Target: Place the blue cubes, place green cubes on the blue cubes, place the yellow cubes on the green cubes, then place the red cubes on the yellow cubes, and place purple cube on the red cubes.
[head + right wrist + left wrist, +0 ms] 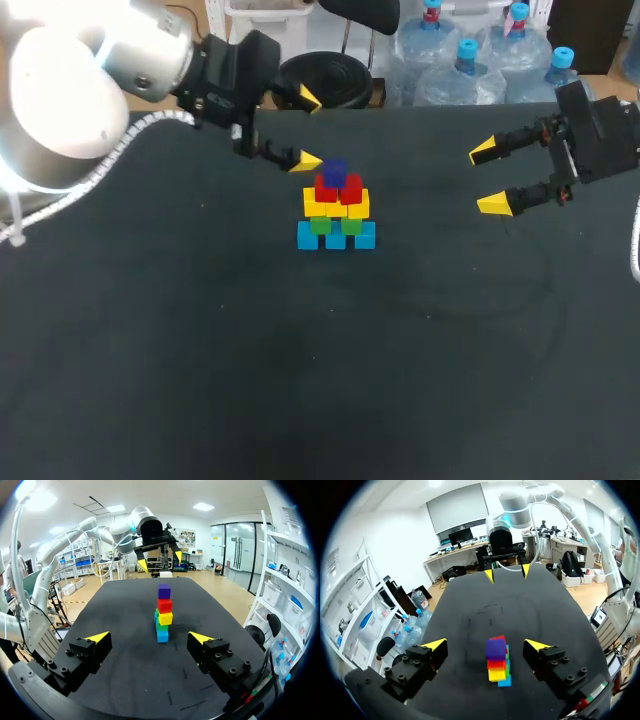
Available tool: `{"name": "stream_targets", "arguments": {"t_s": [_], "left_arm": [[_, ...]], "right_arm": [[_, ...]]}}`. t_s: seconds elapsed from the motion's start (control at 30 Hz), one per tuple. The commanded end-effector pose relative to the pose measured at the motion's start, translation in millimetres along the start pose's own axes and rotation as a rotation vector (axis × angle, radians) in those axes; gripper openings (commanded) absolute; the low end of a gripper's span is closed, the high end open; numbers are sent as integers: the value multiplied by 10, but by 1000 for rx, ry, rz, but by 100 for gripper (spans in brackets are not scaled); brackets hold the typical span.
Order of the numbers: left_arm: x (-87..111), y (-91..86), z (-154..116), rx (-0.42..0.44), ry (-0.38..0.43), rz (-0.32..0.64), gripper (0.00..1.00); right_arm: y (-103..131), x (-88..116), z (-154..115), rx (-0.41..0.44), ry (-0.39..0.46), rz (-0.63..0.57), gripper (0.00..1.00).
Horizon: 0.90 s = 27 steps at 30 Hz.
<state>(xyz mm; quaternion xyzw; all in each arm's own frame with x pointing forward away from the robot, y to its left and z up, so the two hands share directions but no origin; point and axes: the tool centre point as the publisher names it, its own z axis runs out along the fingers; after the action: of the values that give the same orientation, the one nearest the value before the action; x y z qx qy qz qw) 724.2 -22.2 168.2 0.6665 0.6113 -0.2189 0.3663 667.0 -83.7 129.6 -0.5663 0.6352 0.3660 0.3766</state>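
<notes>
The dark surface [300, 380] carries a single small stack near its middle. The left arm [90, 80] comes in from the far left. Its end effector [308, 130] hangs above the stack, a little to the far-left side, with its fingers released, spread wide and touching nothing. The left wrist view looks down on the purple cube between those open fingers, with a clear gap on each side. The right arm [610, 130] is at the right edge, and its end effector [487, 178] is also released and holds nothing, well apart from the stack.

The stack is a stepped tower. The blue cubes [335, 236] sit in a row on the surface, with the green cubes [322, 225] on them. The yellow cubes [337, 206] lie on the green and the red cubes [337, 188] on the yellow. The purple cube [335, 170] is alone on top. It stands upright and looks fairly square on the red pair.

Every layer appears to be in place, so the last step, placing the purple cube, looks finished. The next move is probably only a retreat. The left end effector should lift straight up and away with its fingers spread, so that no tip catches the top cube or shakes the layers beneath
</notes>
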Motion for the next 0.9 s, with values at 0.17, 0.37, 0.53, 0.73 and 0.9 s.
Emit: {"name": "stream_targets", "arguments": {"t_s": [0.17,0.37,0.53,0.73,0.9], "left_arm": [[202,-182,-331,-72,13,-49,100],[218,-194,-357,-73,7,-50,100],[218,-194,-357,-73,7,-50,100],[218,-194,-357,-73,7,-50,100],[218,-194,-357,-73,7,-50,100]], "right_arm": [[0,2,6,1,0,-1,100],[0,2,6,1,0,-1,100],[0,2,6,1,0,-1,100],[0,2,6,1,0,-1,100],[0,2,6,1,0,-1,100]]}}
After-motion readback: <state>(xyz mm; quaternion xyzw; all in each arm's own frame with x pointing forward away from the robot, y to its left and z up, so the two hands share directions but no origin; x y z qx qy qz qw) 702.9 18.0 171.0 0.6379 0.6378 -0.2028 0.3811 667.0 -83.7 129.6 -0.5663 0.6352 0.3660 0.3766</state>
